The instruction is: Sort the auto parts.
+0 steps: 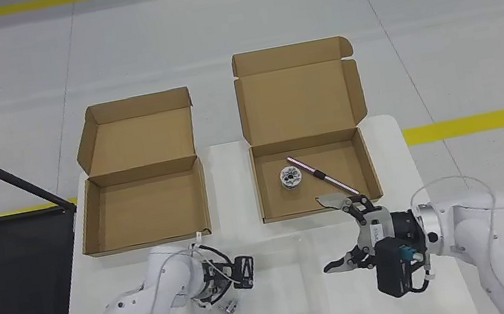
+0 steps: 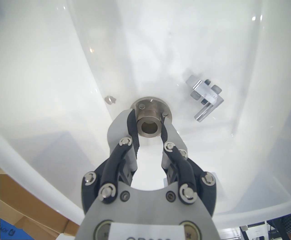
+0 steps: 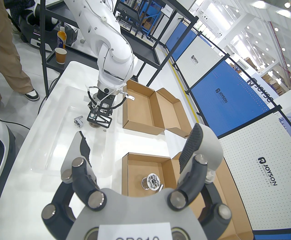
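On the white counter (image 1: 230, 186), the left pincer (image 2: 147, 118) clamps a flanged bushing (image 2: 149, 108) inside the clear tray (image 2: 56, 79); the right pincer (image 3: 139, 134), at the tray's 3 o'clock, stands released; grey floor (image 1: 409, 7) lies beyond.

Flanged bushing (image 2: 150, 108), bore up, sits in the clear tray (image 2: 68, 68), pinched in my left pincer (image 2: 147, 118) — silvery clamp block (image 2: 205, 100) nearby; holed disc (image 1: 289, 176) and rod (image 1: 321, 176) lie in one box (image 1: 281, 205).

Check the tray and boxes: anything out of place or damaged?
Nothing looks spilled or damaged. One oddity: a small dark scrap lies on the tray floor beside the bushing that the left gripper is shut on. It is too small to identify, perhaps debris rather than a part.
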`<state>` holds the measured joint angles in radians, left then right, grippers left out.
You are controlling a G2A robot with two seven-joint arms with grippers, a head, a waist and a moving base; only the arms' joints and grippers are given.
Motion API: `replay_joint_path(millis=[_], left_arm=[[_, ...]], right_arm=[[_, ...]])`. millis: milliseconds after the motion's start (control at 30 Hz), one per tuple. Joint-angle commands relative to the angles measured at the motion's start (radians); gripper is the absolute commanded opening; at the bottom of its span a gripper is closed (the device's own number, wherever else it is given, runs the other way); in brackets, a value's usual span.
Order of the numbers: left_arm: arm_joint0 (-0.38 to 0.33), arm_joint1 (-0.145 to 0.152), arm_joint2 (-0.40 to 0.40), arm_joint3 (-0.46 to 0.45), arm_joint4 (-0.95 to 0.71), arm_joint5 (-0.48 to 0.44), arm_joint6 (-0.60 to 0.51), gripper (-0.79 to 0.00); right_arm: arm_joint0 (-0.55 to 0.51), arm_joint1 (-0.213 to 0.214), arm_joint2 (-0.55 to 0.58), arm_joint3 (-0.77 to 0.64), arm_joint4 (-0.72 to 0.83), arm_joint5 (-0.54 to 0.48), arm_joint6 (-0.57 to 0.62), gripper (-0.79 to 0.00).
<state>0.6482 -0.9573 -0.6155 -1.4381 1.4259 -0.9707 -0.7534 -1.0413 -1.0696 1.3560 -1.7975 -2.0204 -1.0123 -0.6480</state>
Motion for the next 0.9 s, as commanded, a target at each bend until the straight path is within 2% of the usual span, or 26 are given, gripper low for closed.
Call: replay_joint_path(millis=[0, 133, 267, 400, 600, 767, 833, 867], left_arm=[[0.005, 0.001, -0.014, -0.005, -0.002, -0.006, 0.003, -0.785], [0.024, 0.014, -0.069, -0.048, -0.031, -0.026, 0.022, -0.785], [0.068, 0.047, -0.162, -0.135, -0.110, -0.042, 0.063, -0.785], [0.133, 0.098, -0.306, -0.237, -0.190, -0.042, 0.098, -0.785], [0.272, 0.170, -0.548, -0.365, -0.264, -0.042, 0.192, -0.785], [0.379, 0.206, -0.763, -0.334, -0.266, -0.028, 0.338, -0.785], [0.415, 0.213, -0.832, -0.330, -0.232, -0.002, 0.406, -0.785], [0.415, 0.213, -0.832, -0.330, -0.232, -0.002, 0.406, -0.785]], right_arm=[[0.000, 0.000, 0.000, 0.000, 0.000, 0.000, 0.000, 0.000], [0.000, 0.000, 0.000, 0.000, 0.000, 0.000, 0.000, 0.000], [0.000, 0.000, 0.000, 0.000, 0.000, 0.000, 0.000, 0.000], [0.000, 0.000, 0.000, 0.000, 0.000, 0.000, 0.000, 0.000], [0.000, 0.000, 0.000, 0.000, 0.000, 0.000, 0.000, 0.000], [0.000, 0.000, 0.000, 0.000, 0.000, 0.000, 0.000, 0.000], [0.000, 0.000, 0.000, 0.000, 0.000, 0.000, 0.000, 0.000], [0.000, 0.000, 0.000, 0.000, 0.000, 0.000, 0.000, 0.000]])
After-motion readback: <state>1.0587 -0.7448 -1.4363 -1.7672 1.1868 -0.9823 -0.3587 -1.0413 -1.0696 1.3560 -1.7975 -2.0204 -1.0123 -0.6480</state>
